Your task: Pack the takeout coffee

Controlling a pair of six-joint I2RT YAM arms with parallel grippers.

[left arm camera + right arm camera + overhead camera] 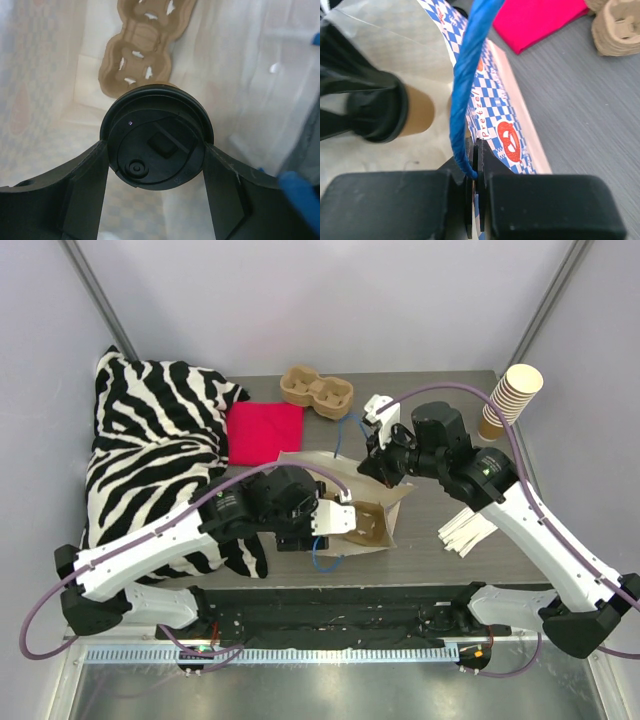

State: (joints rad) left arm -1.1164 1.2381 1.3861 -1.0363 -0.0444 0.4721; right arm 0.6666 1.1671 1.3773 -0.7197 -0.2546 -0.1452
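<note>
The takeout coffee, a tan cup with a black lid (157, 137), is held between my left gripper's (156, 172) fingers (85, 185), inside the mouth of the white paper bag (330, 472) that stands upright. In the right wrist view the cup (417, 111) shows inside the bag, lid to the left. A brown cup carrier (145, 45) lies deeper in the bag, just beyond the cup. My right gripper (479, 150) is shut on the bag's blue-checked rim (500, 100) at the blue cord handle (467, 75), holding the mouth up. In the top view the left gripper (335, 518) reaches into the bag and the right gripper (378, 462) is at its far edge.
A second brown cup carrier (316, 390) and a red cloth (264, 432) lie behind the bag. A zebra-striped cushion (150, 450) fills the left. A stack of lidless tan cups (510, 398) stands far right, with white stirrers (468, 530) at the right.
</note>
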